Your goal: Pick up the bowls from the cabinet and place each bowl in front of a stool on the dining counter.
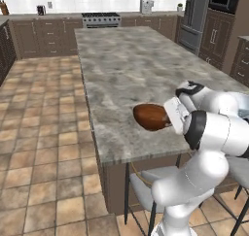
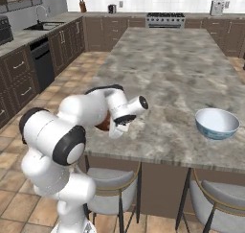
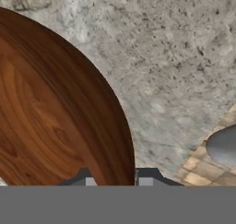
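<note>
The gripper (image 3: pixel 113 180) pinched the rim of the glossy reddish-brown wooden bowl (image 1: pixel 151 116) near the marbled dining counter's (image 1: pixel 126 70) front edge; it looked rigid, light and slippery, best held at the rim.

wooden bowl (image 3: pixel 50 121): glossy reddish-brown wood with swirling grain.
patterned bowl (image 2: pixel 217 123): smooth, glazed-looking white with blue-green outside.
dining counter (image 1: pixel 126 70): polished grey-beige marbled stone over dark brown wood fronts.
stool (image 2: pixel 111 181): matt grey padded seat, thin dark metal legs, brass-coloured ring.
floor (image 1: pixel 39 133): matt terracotta tiles.
</note>
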